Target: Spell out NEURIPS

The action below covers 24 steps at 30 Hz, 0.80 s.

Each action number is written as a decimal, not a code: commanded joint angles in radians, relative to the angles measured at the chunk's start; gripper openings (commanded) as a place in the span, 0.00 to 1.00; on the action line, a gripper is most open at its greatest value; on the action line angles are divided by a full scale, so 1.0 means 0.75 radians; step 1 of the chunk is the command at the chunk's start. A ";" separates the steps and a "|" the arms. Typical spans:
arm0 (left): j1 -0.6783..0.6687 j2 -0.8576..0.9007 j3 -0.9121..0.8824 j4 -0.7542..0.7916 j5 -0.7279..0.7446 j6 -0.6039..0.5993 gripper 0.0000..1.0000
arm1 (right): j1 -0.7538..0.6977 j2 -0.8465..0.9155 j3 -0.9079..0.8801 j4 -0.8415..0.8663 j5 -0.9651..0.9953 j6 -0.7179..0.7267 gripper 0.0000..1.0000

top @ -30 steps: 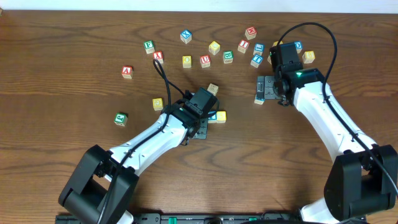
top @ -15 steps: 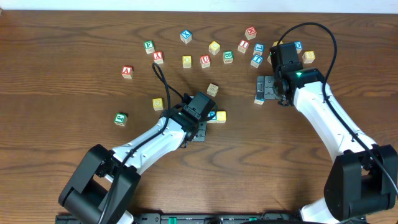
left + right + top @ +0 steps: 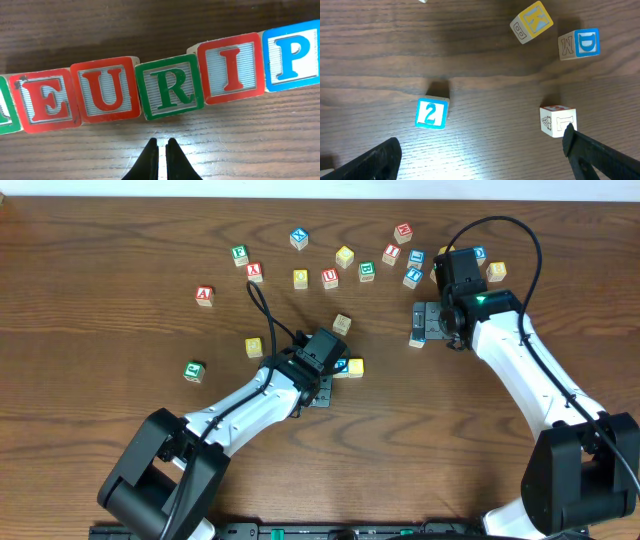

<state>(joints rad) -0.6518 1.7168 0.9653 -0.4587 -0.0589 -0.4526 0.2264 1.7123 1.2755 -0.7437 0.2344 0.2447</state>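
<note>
A dark brown, wood-grained tabletop (image 3: 100,240) fills the overhead view, with a pale strip (image 3: 320,188) along its far edge. Loose cubes (image 3: 345,256) lie scattered across its far middle.

The left arm (image 3: 240,402) stretches diagonally from the near left corner to the middle of the tabletop. The left hand (image 3: 161,145) has its two dark fingers pressed together, holding nothing. Its tips stop just short of a row of lettered cubes (image 3: 170,90). The row reads E, U, R, I, P side by side, with a green-bordered cube cut off at the left edge.

The right arm (image 3: 530,370) rises from the near right corner and bends toward the far middle. The right hand (image 3: 481,137) has its fingers spread wide apart over bare wood. A blue cube marked 2 (image 3: 431,113) sits between them, and a pale cube (image 3: 557,121) lies just beside the right finger.
</note>
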 commanded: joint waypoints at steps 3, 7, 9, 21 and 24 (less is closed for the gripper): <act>-0.002 0.019 -0.017 0.015 -0.023 -0.017 0.07 | -0.005 0.001 0.027 -0.002 -0.003 0.012 0.99; -0.002 0.026 -0.017 0.026 -0.023 -0.012 0.07 | -0.005 0.001 0.027 -0.002 -0.003 0.012 0.99; -0.002 0.031 -0.017 0.032 -0.023 -0.006 0.07 | -0.005 0.001 0.027 -0.002 -0.003 0.012 0.99; -0.001 0.043 -0.017 0.055 -0.033 0.009 0.07 | -0.004 0.001 0.027 -0.002 -0.003 0.012 0.99; -0.001 0.045 -0.017 0.057 -0.033 0.008 0.07 | -0.004 0.001 0.027 -0.002 -0.003 0.012 0.99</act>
<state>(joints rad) -0.6518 1.7336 0.9649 -0.4168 -0.0593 -0.4488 0.2264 1.7123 1.2755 -0.7437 0.2317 0.2447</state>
